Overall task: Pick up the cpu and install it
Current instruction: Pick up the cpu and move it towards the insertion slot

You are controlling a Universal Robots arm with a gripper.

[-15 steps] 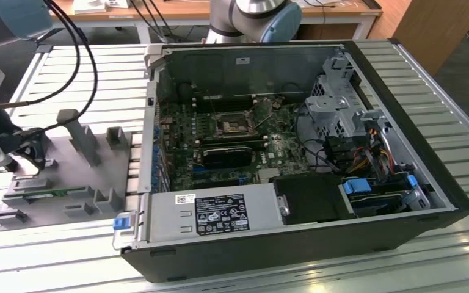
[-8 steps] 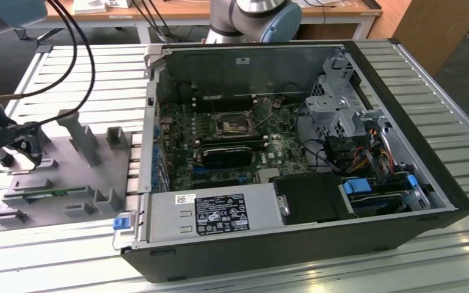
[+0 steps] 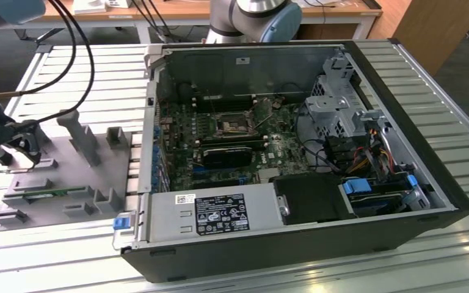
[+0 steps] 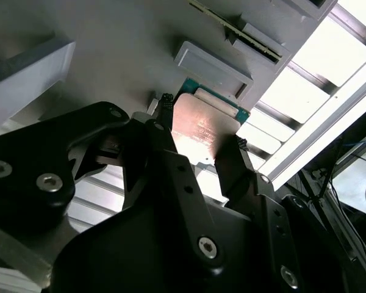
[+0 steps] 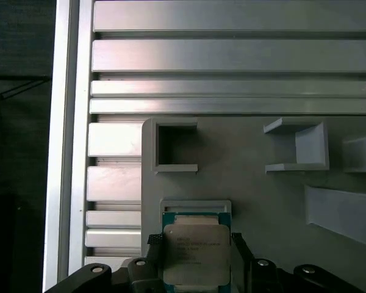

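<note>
The gripper (image 4: 201, 122) is clamped on the cpu (image 5: 194, 256), just above the grey fixture tray (image 3: 63, 177).
The tray lies on a slatted aluminium table (image 3: 446, 256), to the exterior view's left of the open computer case (image 3: 300, 152); wooden furniture (image 3: 438, 24) stands behind.

bench (image 3: 450, 110): silver slatted aluminium top | exterior view's left: flat grey plastic fixture plate (image 3: 63, 183) w/ upright posts & pockets, lying on slats | centre-right: open black desktop computer case (image 3: 316, 250) on its side, just beside plate
</note>
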